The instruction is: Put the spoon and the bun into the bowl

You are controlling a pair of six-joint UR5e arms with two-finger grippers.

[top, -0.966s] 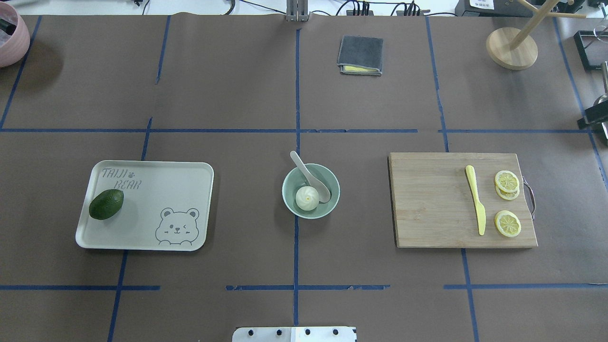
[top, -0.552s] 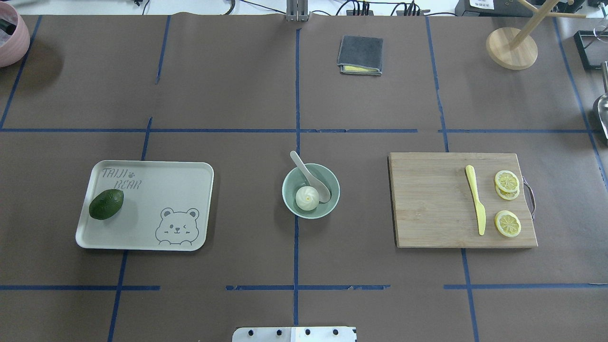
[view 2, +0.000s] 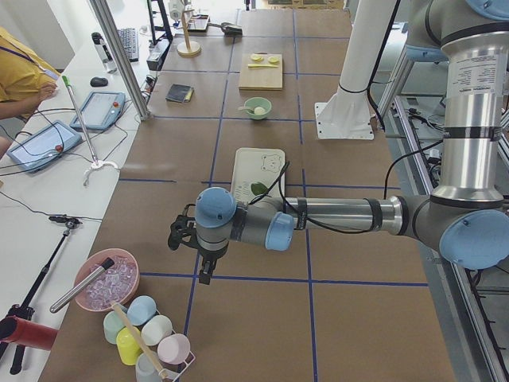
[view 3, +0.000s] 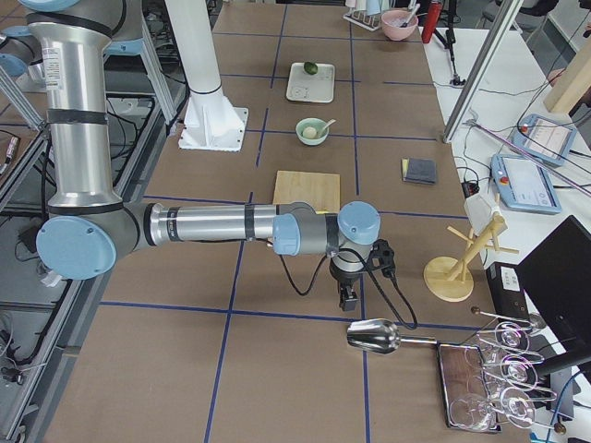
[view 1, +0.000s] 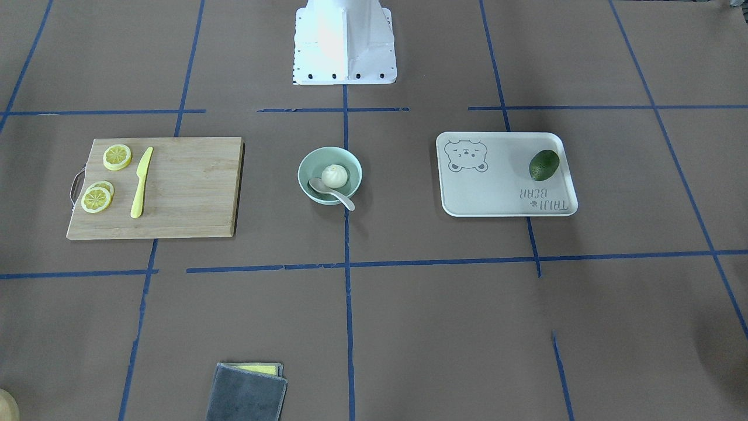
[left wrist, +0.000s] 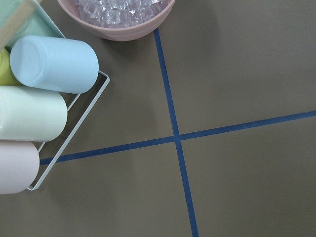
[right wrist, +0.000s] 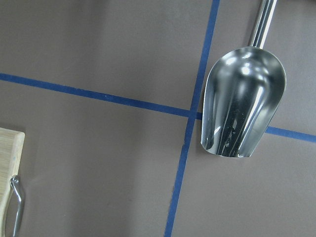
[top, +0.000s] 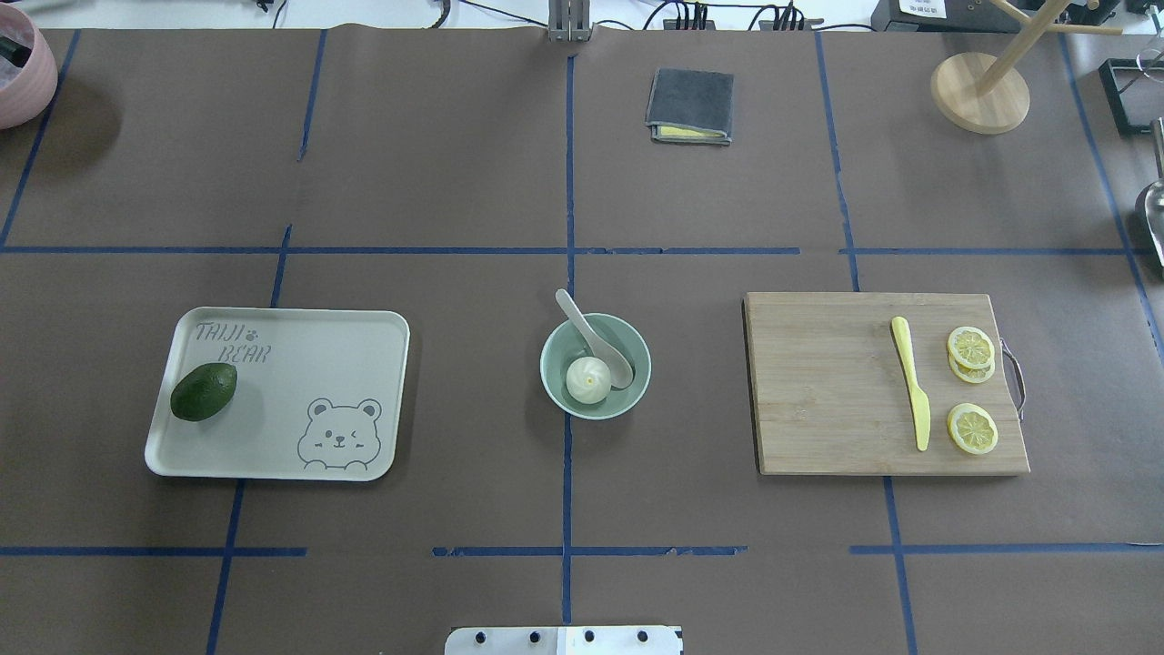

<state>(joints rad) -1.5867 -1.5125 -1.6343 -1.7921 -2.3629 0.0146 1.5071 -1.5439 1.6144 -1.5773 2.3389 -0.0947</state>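
Note:
The mint-green bowl [top: 638, 382] stands at the table's middle, also seen in the front view [view 1: 307, 165]. The white bun [top: 588, 379] [view 1: 335, 175] lies inside it. The off-white spoon [top: 593, 337] [view 1: 331, 192] rests with its scoop in the bowl and its handle over the rim. My left gripper [view 2: 205, 273] hangs over the table's left end, far from the bowl. My right gripper [view 3: 349, 298] hangs over the right end, beyond the board. Both show only in the side views, and both are open.
A bear-print tray [top: 300, 382] with an avocado [top: 203, 391] lies left of the bowl. A wooden board [top: 818, 391] with a yellow knife [top: 909, 382] and lemon slices lies to its right. A metal scoop [right wrist: 242, 103], a cup rack [left wrist: 39, 98] and an ice bowl [left wrist: 118, 15] sit at the table's ends.
A dark part of my right arm at the overhead view's right edge has moved out of that view, uncovering the metal scoop. The bowl, bun and spoon have not moved.

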